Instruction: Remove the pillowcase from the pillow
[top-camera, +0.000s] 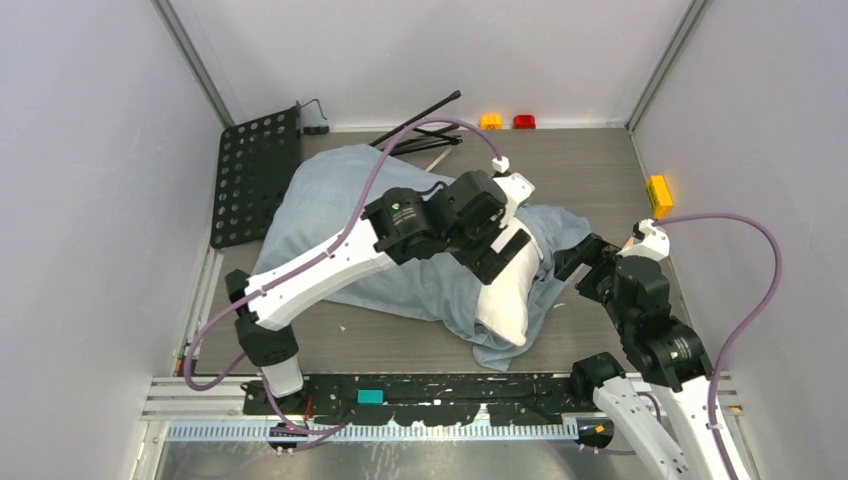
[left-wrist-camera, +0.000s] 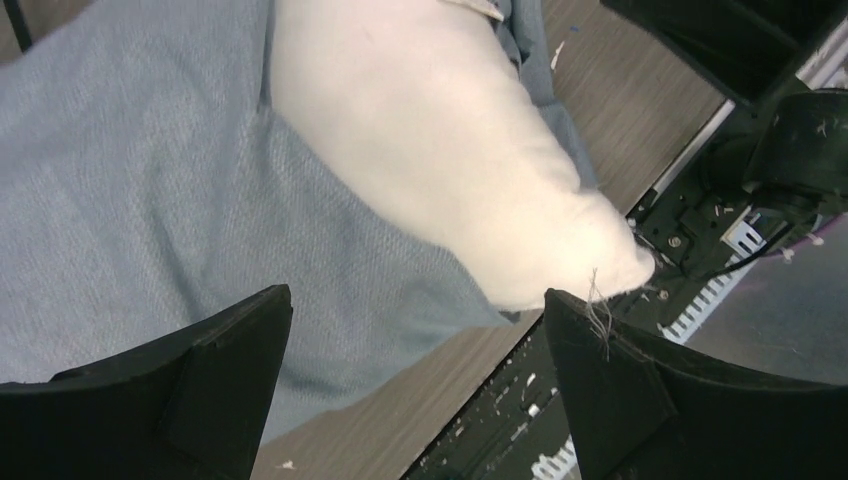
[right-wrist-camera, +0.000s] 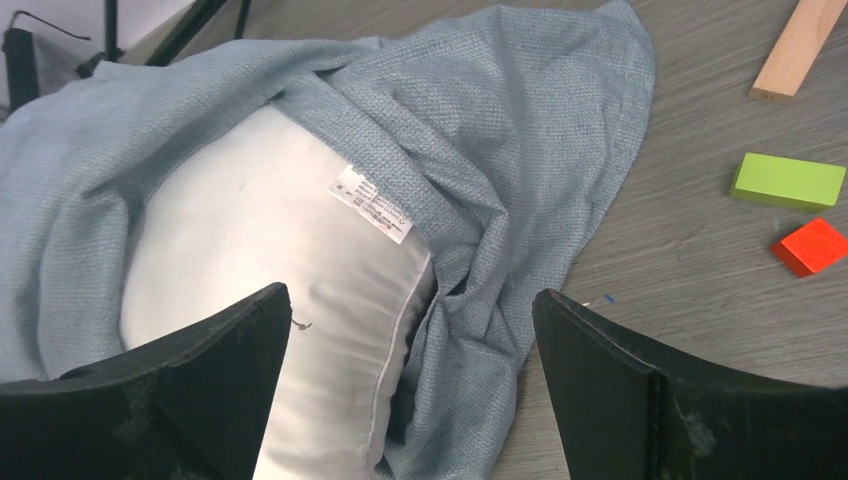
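1. The pillow (top-camera: 507, 296) lies slantwise on the bench (top-camera: 600, 170). Its long axis runs from the far left down to the near right.
2. Only the near-right end shows bare and white. The pillowcase (top-camera: 330, 215) covers all the rest, with its mouth bunched round that bare end and its loose hem spilling onto the bench beside it.
3. The left pincer (left-wrist-camera: 415, 300) hangs over the pillow with its jaws spread wide and nothing in them. In its own view the mouth edge of the cloth lies just below, with grey cloth to one side of it and the white corner to the other.
4. The right pincer (right-wrist-camera: 410, 298) is likewise wide and empty. It looks along the axis from the near-right side, so the bare end faces straight into it (the small sewn label (right-wrist-camera: 370, 205) sits at the edge of the cloth there).
5. By my reckoning the left arm is the nearer one to the bare end, and the right arm is the nearer one to the cloth spilled beside it.
6. The move seems to turn on that axis: the cloth must slide off toward the far left, away from the bare end, while the white end is held back.
7. Neither pincer touches cloth or stuffing, as far as the views tell.
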